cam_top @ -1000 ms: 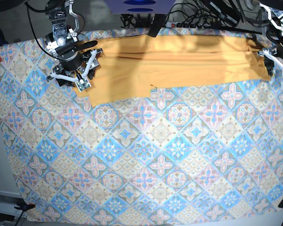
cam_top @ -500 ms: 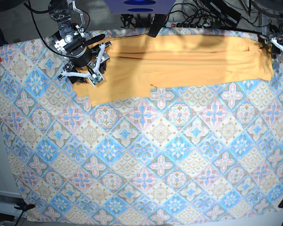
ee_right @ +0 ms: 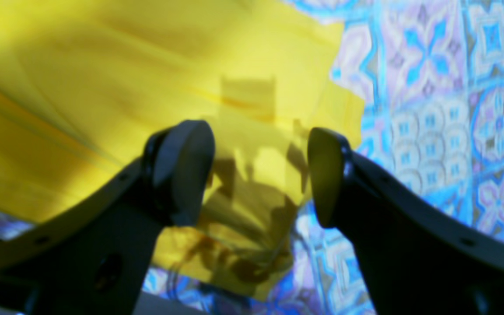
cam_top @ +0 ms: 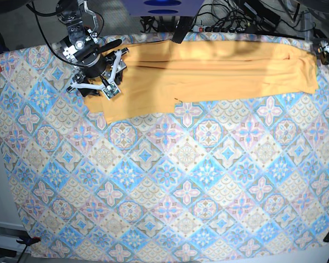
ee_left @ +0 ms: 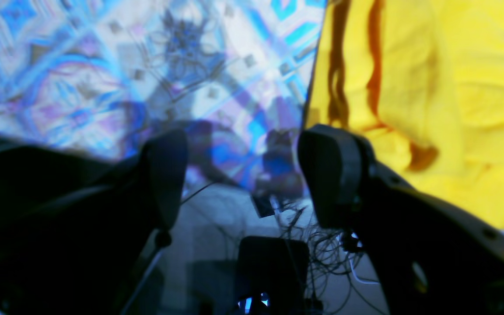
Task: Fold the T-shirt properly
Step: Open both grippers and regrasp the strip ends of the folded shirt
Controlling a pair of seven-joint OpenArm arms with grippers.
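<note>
T-shirt: mustard-yellow soft fabric T-shirt (cam_top: 208, 71) lay folded into a long horizontal band along the far edge of the table, running from the right arm's end across to the left arm's end.
T-shirt shape: several lengthwise folds and creases were visible; the near edge stepped down into a wider flap at the right arm's end, with the flap's corner resting on the cloth.
T-shirt close-up: in the right wrist view the yellow fabric (ee_right: 147, 87) filled the upper left, layered, with its edge (ee_right: 344, 109) ending on the patterned cloth. In the left wrist view the fabric (ee_left: 431, 87) sat on the right side, with dark reddish folds.
Right gripper: right gripper (cam_top: 98, 82) hovered over the T-shirt's flap end, jaws spread apart, nothing between them; the dark fingers (ee_right: 182, 166) showed a clear gap with fabric below.
Left gripper: left gripper (ee_left: 243, 175) had jaws wide apart, empty, just beside the T-shirt's other end; in the base view only a bit of it (cam_top: 326, 49) showed at the frame edge, apart from the shirt.
Tablecloth: blue-and-pink diamond-patterned tablecloth (cam_top: 170, 181) covered the table; most of it was bare in front of the shirt.
Background: black cables (cam_top: 230, 19) and a dark blue box (cam_top: 162, 6) sat behind the table's far edge.
</note>
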